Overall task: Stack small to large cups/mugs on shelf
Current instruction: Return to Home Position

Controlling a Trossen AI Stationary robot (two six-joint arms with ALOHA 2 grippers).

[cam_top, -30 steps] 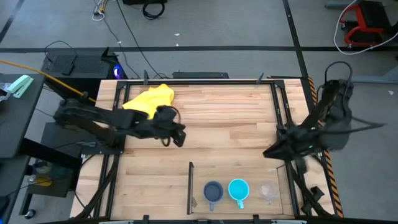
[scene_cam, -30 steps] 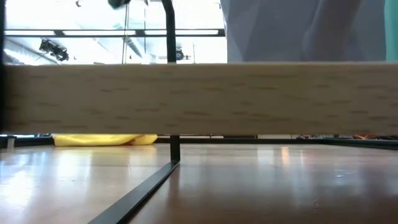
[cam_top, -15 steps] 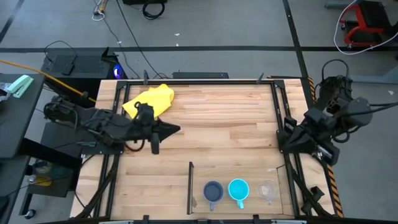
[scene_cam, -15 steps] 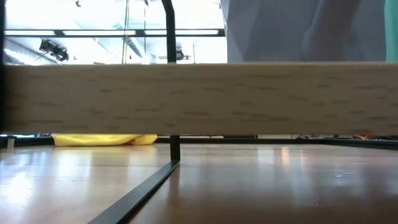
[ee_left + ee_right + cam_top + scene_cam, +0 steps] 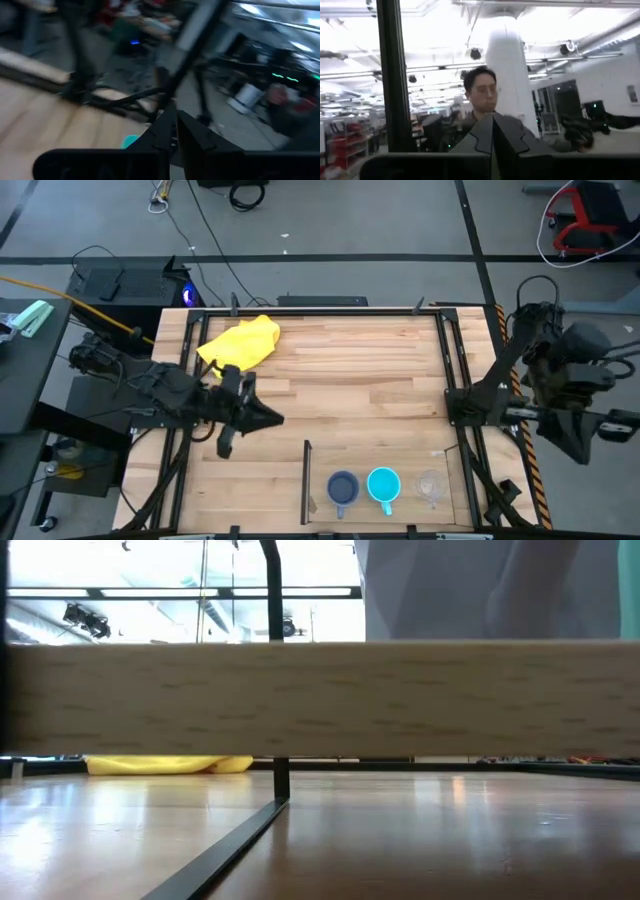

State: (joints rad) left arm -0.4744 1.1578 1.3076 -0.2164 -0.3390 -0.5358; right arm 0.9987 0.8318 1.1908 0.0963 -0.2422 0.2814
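What could go wrong now is small, we think. The left claw (image 5: 268, 418) hangs over the left part of the desk (image 5: 350, 370), just beside the yellow cloth (image 5: 242, 340). If it swings low on its way home, it could catch the cloth and drag it along. It could also knock the black frame (image 5: 452, 380) if it turns too wide. In its own wrist view the two fingers come together at the tips and nothing sits between them, so it looks closed and empty. The right claw (image 5: 493, 131) looks the same, closed with nothing in it. Its right arm (image 5: 560, 385) is folded up off the right side of the desk. A person (image 5: 481, 97) shows in the room past it; we cannot tell how near, so a big swing out there may be a worry. The three cups stand side by side in a row on the shelf (image 5: 390, 455), past the black bar (image 5: 306, 480): the grey-blue mug, then the cyan mug (image 5: 384, 485), then the clear cup. They are well apart from both claws, toward the front edge of the desk, so we think they are safe unless an arm dips back that way.
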